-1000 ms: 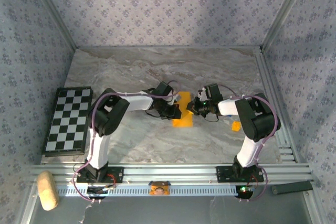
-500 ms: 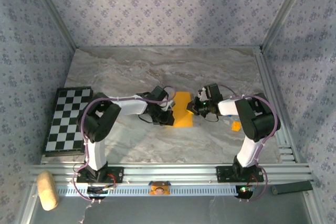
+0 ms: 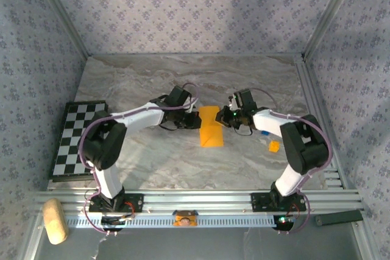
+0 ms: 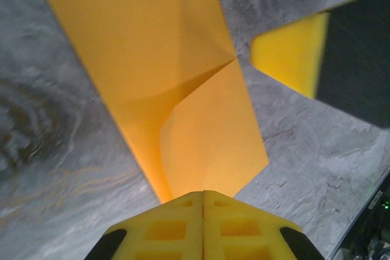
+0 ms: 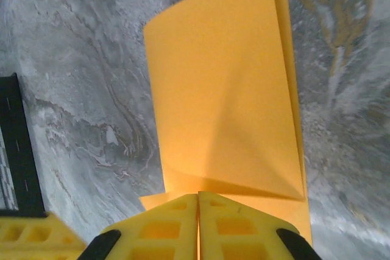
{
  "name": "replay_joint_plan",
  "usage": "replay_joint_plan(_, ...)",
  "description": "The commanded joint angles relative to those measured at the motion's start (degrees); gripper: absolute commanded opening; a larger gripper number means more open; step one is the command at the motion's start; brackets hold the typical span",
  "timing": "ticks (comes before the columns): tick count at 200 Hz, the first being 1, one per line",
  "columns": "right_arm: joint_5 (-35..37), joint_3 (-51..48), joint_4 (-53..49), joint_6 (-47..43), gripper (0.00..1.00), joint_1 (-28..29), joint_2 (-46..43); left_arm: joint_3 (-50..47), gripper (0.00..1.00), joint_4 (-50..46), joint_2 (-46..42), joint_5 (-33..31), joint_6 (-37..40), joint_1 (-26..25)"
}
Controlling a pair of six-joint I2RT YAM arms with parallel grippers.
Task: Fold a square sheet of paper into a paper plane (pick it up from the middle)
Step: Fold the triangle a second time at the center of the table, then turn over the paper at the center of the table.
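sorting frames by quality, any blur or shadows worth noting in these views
Top external: even light, sharp throughout. Left wrist: paper sharp, the right fingers blurred at upper right. Right wrist: a soft shadow crosses the paper.

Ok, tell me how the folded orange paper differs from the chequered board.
The folded orange paper is plain orange-yellow; the chequered board is black-and-white squares. The paper is the narrower of the two, the board clearly wider. The paper lies mid-table; the board sits at the table's left side. Both rest on the marble table.
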Motion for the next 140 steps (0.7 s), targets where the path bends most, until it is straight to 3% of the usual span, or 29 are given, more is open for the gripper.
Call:
replay_joint_plan(1,3.9,-1.7,-6.8,-0.7,0.12,0.0,-4.6,4.1,0.07,-0.5,3.8,2.9,1.0,-0.5)
replay_joint_plan(25,3.2,-6.0,-5.9,2.4,0.13,0.3,-8.0,7.6,0.07,-2.1,7.5,4.6,2.4,-0.5)
replay_joint_plan(67,2.6,-9.9,-6.2,6.3,0.2,2.0,-10.2,10.0,0.06,-5.8,12.1,1.8,4.3,-0.7)
replay_joint_plan(140,4.2,-9.7,-10.5,7.9,0.3,4.9,-10.0,6.4,0.05,-6.2,14.0,-0.9,5.2,-1.8)
